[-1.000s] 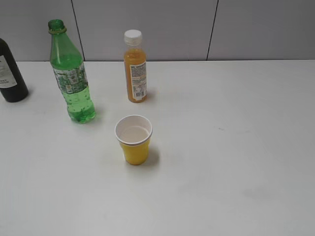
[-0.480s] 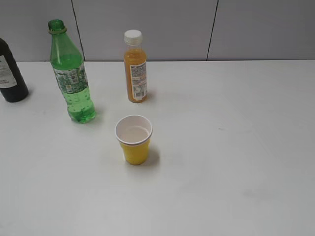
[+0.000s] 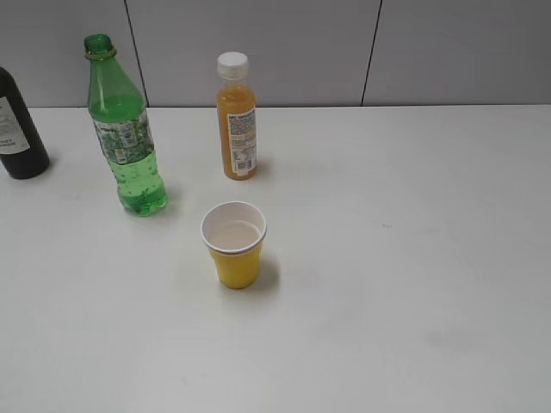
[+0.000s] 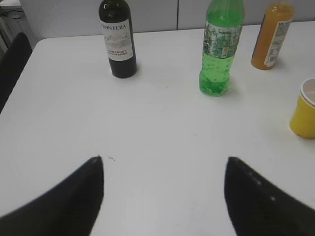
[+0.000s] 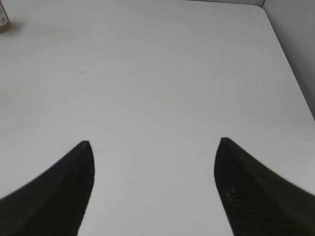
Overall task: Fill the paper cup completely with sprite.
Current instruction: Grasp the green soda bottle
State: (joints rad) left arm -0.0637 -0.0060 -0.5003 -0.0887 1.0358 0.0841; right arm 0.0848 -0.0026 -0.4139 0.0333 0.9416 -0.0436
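Observation:
The yellow paper cup [image 3: 234, 245] stands upright near the table's middle, with no liquid to be seen inside; it also shows at the right edge of the left wrist view [image 4: 304, 109]. The green sprite bottle [image 3: 126, 138] stands capped to its back left, part full, and shows in the left wrist view [image 4: 219, 49]. My left gripper [image 4: 165, 162] is open and empty above bare table, well short of the bottle. My right gripper [image 5: 153, 145] is open and empty over bare table. Neither arm shows in the exterior view.
An orange juice bottle [image 3: 236, 120] with a white cap stands behind the cup. A dark bottle [image 3: 17, 129] with a white label stands at the far left, also in the left wrist view [image 4: 117, 42]. A grey wall backs the white table [image 3: 413, 258].

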